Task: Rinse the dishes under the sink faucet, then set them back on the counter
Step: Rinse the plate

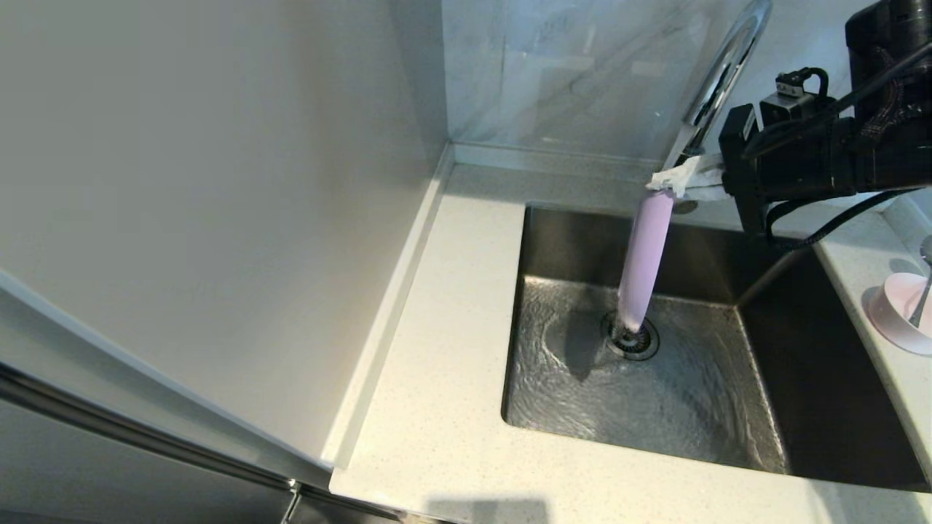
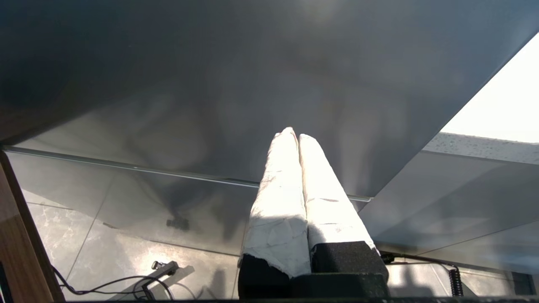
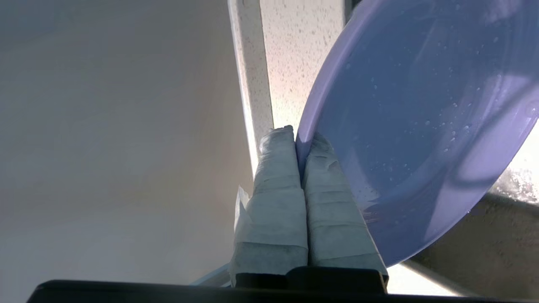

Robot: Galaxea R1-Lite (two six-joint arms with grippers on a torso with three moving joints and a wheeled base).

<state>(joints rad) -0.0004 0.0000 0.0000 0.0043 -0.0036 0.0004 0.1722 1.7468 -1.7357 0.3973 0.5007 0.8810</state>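
Water ripples across the floor of the sink [image 1: 699, 407], a brushed steel basin set into the off-white speckled counter [image 1: 437, 407], and the round drain strainer [image 1: 632, 340] sits near the middle of it. Over that drain hangs the lavender plate [image 1: 645, 260], held on edge so that the head camera sees it almost as a narrow upright strip, its lower rim just above the strainer. The right gripper [image 1: 681, 182] reaches in from the right side of the head view and clamps the plate's upper rim between its white-wrapped fingers [image 3: 278, 185]; the right wrist view shows the rim pinched tightly between the two pads and small drops of water scattered over the plate's face [image 3: 421, 126]. Behind the gripper rises the chrome gooseneck faucet [image 1: 721, 69], its curve passing out of the top of the head view. On the counter to the right of the basin, at the edge of the head view, stands the pale pink bowl [image 1: 899, 309] with the thin metal spoon [image 1: 923, 291] resting in it. The left gripper [image 2: 297, 136] appears only in its own wrist view, well away from the sink, its wrapped fingers pressed together with nothing between them, pointing at a dark glossy panel.
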